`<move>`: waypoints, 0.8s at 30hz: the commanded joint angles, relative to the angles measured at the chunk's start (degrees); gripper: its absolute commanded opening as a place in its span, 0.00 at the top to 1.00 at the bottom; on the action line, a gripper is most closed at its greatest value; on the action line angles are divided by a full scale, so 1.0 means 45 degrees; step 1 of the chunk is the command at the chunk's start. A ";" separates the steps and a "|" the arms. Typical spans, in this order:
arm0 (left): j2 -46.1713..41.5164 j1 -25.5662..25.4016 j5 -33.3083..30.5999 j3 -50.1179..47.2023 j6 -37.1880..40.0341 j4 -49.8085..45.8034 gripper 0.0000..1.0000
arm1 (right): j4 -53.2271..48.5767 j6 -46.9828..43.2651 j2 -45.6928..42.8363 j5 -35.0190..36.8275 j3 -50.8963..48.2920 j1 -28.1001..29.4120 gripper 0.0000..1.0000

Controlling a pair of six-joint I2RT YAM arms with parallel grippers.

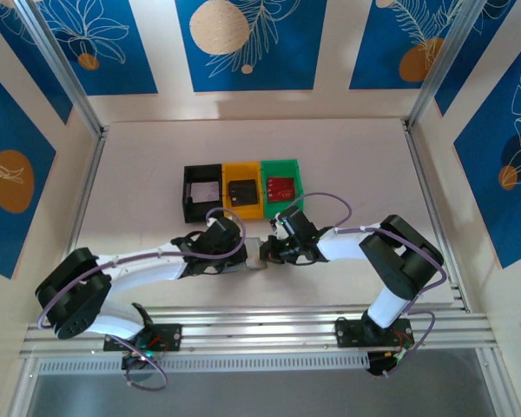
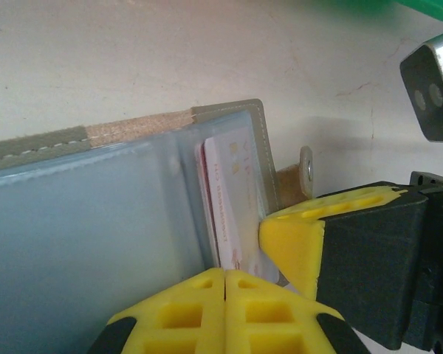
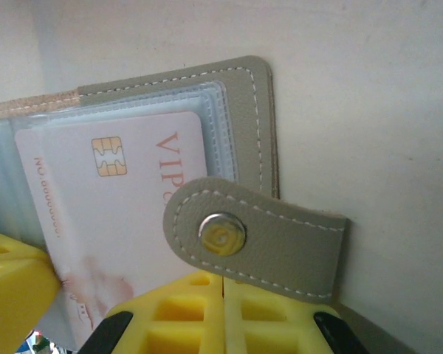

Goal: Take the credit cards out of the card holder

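Left gripper [image 2: 225,279]: yellow fingers were pressed together at bottom centre, against the card holder's [image 2: 229,112] clear sleeve; grip unclear
Right gripper [image 3: 222,284]: pressed together at bottom centre, beneath the snap strap [image 3: 266,243]
Where: card holder was held up, open, lower centre of top view, between both grippers
Risk: pulling could drag the whole holder, since the VIP card [image 3: 133,184] sat deep in its sleeve
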 commanded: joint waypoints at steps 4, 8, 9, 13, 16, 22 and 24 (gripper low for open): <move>-0.0464 -0.0170 -0.0034 -0.0100 0.0344 0.0356 1.00 | -0.1646 -0.0003 0.0187 0.0137 -0.0570 0.0105 0.94; -0.0447 -0.0138 0.0103 -0.0124 0.0471 0.0317 1.00 | -0.1877 0.0031 -0.0170 0.0193 -0.0576 0.0235 0.94; -0.0459 -0.0107 0.0093 -0.0139 0.0483 0.0288 1.00 | -0.1955 0.0061 -0.0252 0.0212 -0.0582 0.0275 0.94; -0.0324 -0.0063 0.0112 -0.0107 0.0520 0.0073 1.00 | -0.2467 0.0263 -0.0803 0.0268 -0.0448 0.0627 0.93; -0.0035 -0.0026 0.0239 -0.0047 0.0523 0.0042 1.00 | -0.3292 0.0234 -0.1386 0.0617 -0.0140 0.0918 0.94; 0.0501 -0.0006 0.0543 0.0163 0.0539 0.0047 0.90 | -0.4615 0.0228 -0.2498 0.1269 0.0221 0.0882 0.91; 0.0632 -0.0006 0.0629 0.0208 0.0484 0.0021 0.89 | -0.4681 0.0209 -0.2661 0.1240 0.0232 0.0847 0.89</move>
